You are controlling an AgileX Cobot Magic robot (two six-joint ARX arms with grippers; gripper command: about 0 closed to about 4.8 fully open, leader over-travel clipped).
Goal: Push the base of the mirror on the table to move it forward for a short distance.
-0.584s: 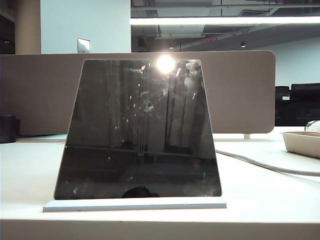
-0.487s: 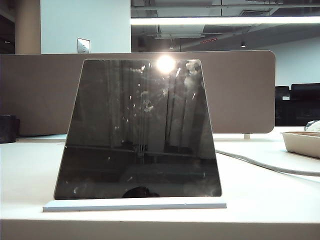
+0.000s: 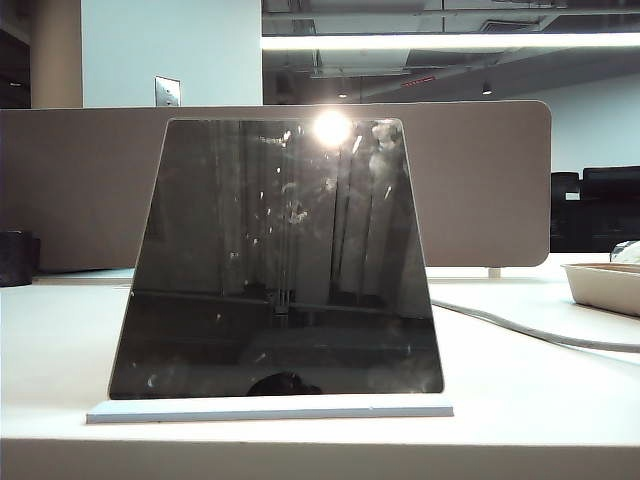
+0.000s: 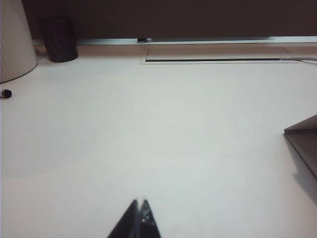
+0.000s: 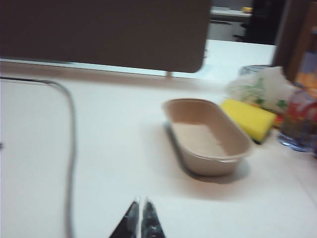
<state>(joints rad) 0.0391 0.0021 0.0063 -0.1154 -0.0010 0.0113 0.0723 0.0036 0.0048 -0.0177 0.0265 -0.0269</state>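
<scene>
White table (image 3: 540, 370) before beige divider (image 3: 480, 180); mirror (image 3: 276, 260) on base (image 3: 268, 409); tray (image 5: 208, 136) and cable (image 5: 69, 129) near; left gripper (image 4: 140, 214) and right gripper (image 5: 139, 214) closed, holding nothing, above bare tabletop.

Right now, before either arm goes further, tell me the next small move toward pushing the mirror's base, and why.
Probably swing the right gripper toward the base. In the left wrist view the left fingers are shut and over bare table, clear of the base corner at the frame's edge. The right gripper, also shut, faces the beige tray and grey cable, with the mirror nowhere in its view.
</scene>
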